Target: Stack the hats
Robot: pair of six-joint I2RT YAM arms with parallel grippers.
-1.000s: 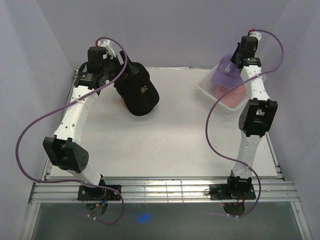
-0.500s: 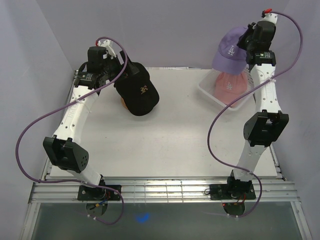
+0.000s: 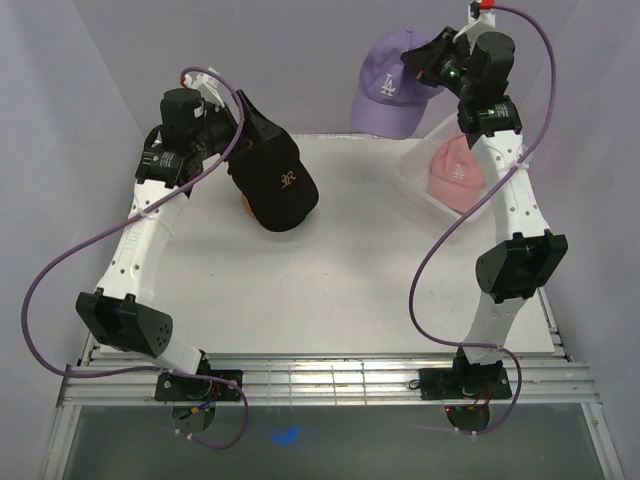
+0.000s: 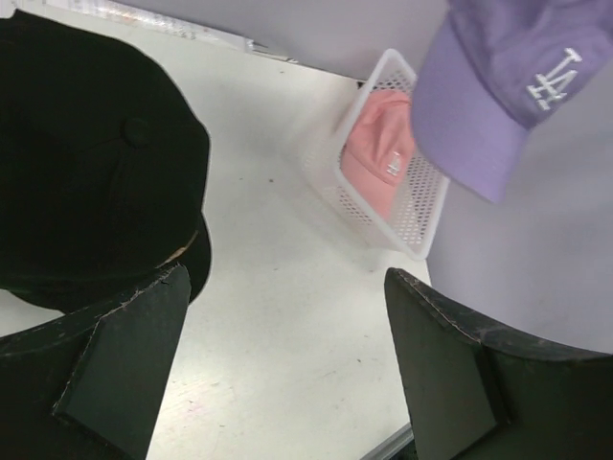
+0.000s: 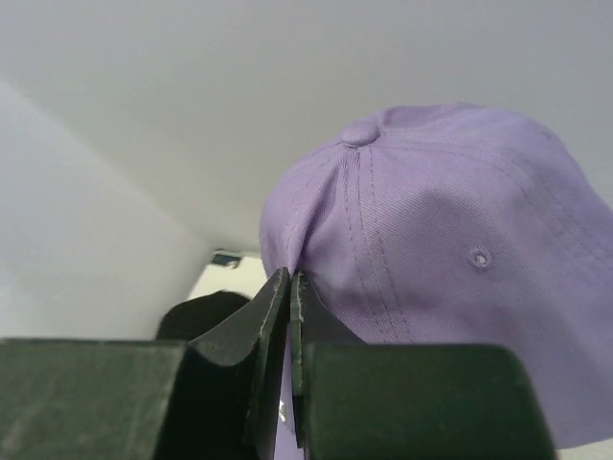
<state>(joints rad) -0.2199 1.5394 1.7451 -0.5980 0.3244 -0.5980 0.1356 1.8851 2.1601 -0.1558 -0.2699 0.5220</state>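
Note:
My right gripper [image 3: 428,66] [image 5: 290,280] is shut on the edge of the lavender cap [image 3: 393,85] [image 5: 450,259] and holds it high above the table's back right. The cap also shows in the left wrist view [image 4: 508,86]. A pink cap [image 3: 455,172] [image 4: 378,144] lies in the white mesh basket [image 3: 412,180] [image 4: 421,222]. A black cap [image 3: 275,180] [image 4: 86,163] with a gold logo sits on a wooden stand [image 3: 246,208] at the back left. My left gripper [image 3: 228,122] [image 4: 287,278] is open and empty, just behind the black cap.
The basket stands at the table's back right corner, under the right arm. Grey walls enclose the back and both sides. Purple cables loop beside each arm.
My right gripper has lifted the lavender cap out of the basket, up and to the left, uncovering the pink cap. My left gripper has drawn back slightly from the black cap.

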